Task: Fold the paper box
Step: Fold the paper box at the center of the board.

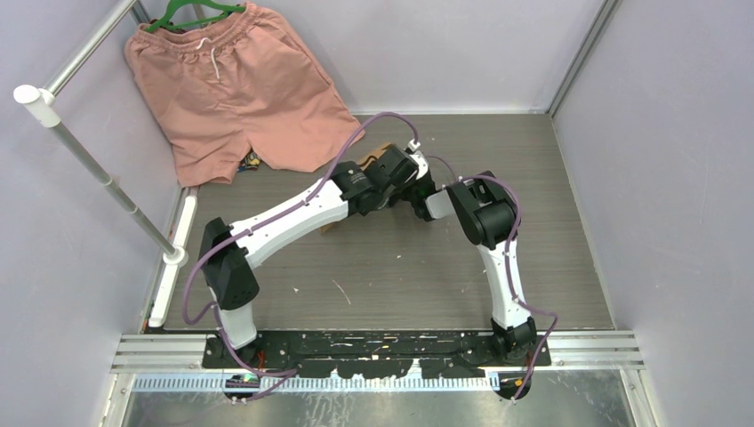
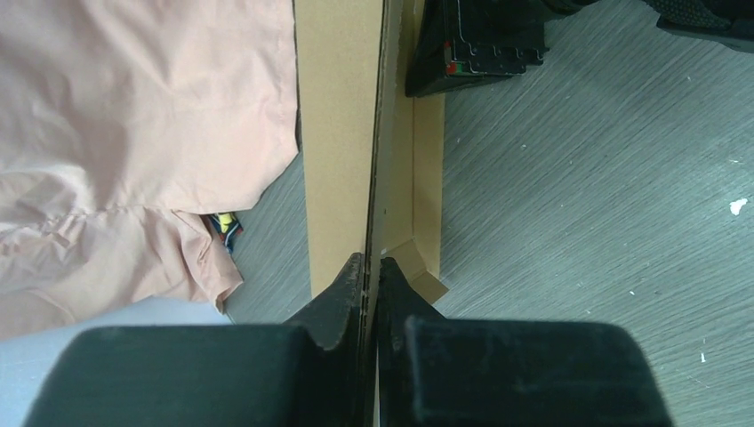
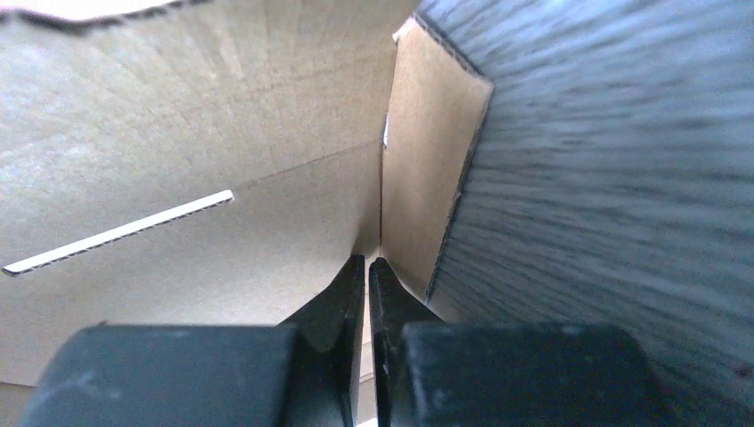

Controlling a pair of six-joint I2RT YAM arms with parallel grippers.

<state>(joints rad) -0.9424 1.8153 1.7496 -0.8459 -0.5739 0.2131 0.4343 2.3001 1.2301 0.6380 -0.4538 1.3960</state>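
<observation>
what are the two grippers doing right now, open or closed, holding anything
left gripper: closed, pinching a thin panel edge of the paper box
right gripper: closed, holding nothing, fingertips at the paper box near a fold

Soft, even light from above fills the overhead view, so the grey wood-grain tabletop [image 1: 400,267] carries only faint shadows beneath the arms, and the brushed metal strip [image 1: 373,407] along the near edge shows dull glare. The left wrist view is bright and sharp on the brown corrugated cardboard box [image 2: 342,133], though the black fingers [image 2: 329,302] of the left gripper [image 2: 372,260] are soft. In the right wrist view the tabletop streaks with blur, the cardboard interior lies in dimmer shade, and the top-left corner is blown out white
</observation>
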